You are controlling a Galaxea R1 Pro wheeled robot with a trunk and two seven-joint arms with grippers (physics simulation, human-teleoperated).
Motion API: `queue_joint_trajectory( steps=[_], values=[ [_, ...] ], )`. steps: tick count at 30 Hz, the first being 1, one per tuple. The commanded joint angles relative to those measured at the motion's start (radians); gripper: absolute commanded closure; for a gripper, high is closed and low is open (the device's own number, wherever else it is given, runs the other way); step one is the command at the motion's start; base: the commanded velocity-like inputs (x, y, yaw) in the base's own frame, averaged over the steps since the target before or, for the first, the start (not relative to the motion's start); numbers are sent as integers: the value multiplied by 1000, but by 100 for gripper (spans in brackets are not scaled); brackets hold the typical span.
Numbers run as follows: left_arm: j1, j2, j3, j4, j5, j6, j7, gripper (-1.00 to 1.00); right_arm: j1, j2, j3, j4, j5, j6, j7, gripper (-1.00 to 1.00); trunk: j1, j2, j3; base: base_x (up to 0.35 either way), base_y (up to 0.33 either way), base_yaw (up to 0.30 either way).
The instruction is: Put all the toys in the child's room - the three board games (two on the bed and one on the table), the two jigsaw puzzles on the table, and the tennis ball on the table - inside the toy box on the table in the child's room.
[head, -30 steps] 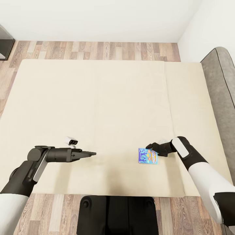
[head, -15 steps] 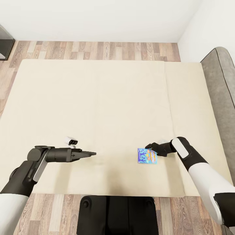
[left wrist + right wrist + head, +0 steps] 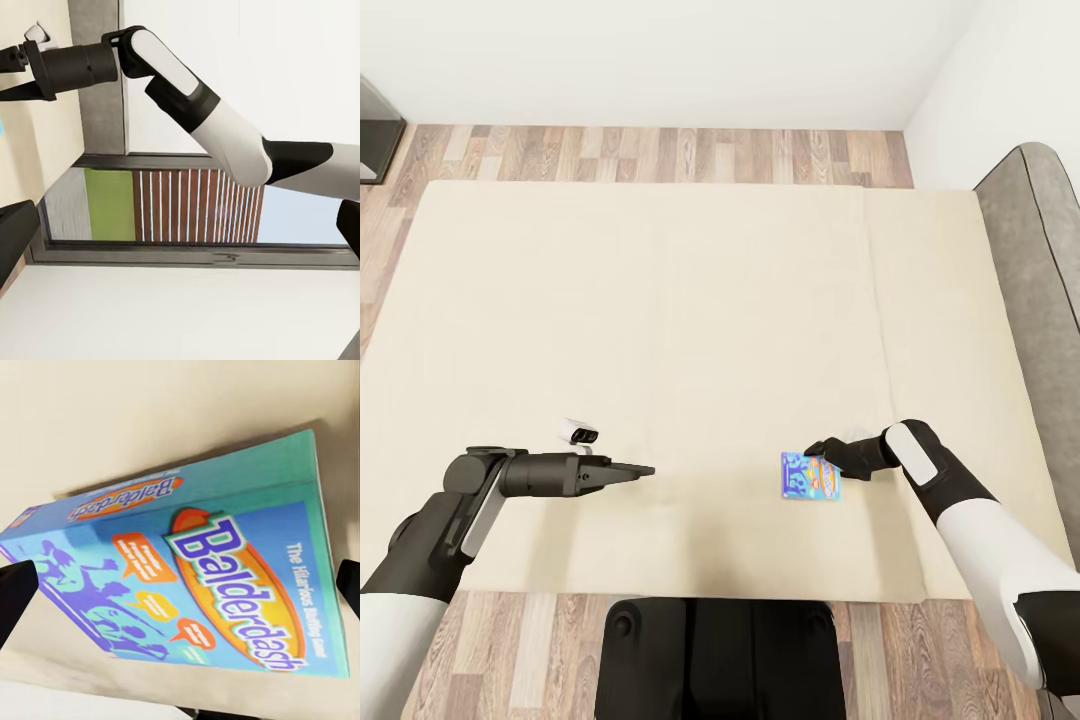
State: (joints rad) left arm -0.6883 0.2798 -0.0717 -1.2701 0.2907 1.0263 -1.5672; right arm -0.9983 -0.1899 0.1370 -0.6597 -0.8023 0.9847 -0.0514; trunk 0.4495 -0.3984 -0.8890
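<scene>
While the robot stood at the near edge of the bed [image 3: 690,300], its two arms reached out over the plain beige mattress. A small blue board game [image 3: 811,476] lay flat on the mattress close to that near edge, toward the corner by the grey headboard [image 3: 1040,250]. In the right wrist view the box [image 3: 202,577] read "Balderdash" in dark blue letters on an orange oval across its face, with the line "The Hilarious Bluffing Game" along one edge; the name was repeated in orange on the narrow side panel, and dark blue figures with orange speech bubbles filled the rest of the cover.

The right tool [image 3: 818,449] sat right at the box's headboard-side edge, with one finger at its far corner. Its dark fingers [image 3: 16,592] stood apart at either side of the right wrist view with the box between them, so the jaws were spread and not clamped on it.

The left tool [image 3: 640,470] was held above the mattress well apart from the box, nearer the foot-side corner of the near edge, its fingers spread apart with nothing between them. The left wrist view looked across to the right arm [image 3: 187,97], with a window [image 3: 187,206] behind it.

Wood-plank floor [image 3: 660,155] bordered the bed's far edge.
</scene>
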Motion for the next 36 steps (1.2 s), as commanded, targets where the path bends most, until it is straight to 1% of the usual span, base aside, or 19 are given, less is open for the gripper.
queue_joint_trajectory(
  steps=[1,26,36],
  values=[
    [0,1,-2,0,1,11,-4,-100,0,-1,5,-1,-7,2,-5,-100,1,-2,-1,-17,0,0],
    [0,0,-3,0,0,10,-4,-100,0,-2,4,-1,-7,2,-5,-100,1,-2,-1,-2,0,0],
    [0,1,-3,0,-1,10,-4,-100,0,-2,5,-1,-7,2,-5,-100,1,-2,-1,0,58,0]
  ],
)
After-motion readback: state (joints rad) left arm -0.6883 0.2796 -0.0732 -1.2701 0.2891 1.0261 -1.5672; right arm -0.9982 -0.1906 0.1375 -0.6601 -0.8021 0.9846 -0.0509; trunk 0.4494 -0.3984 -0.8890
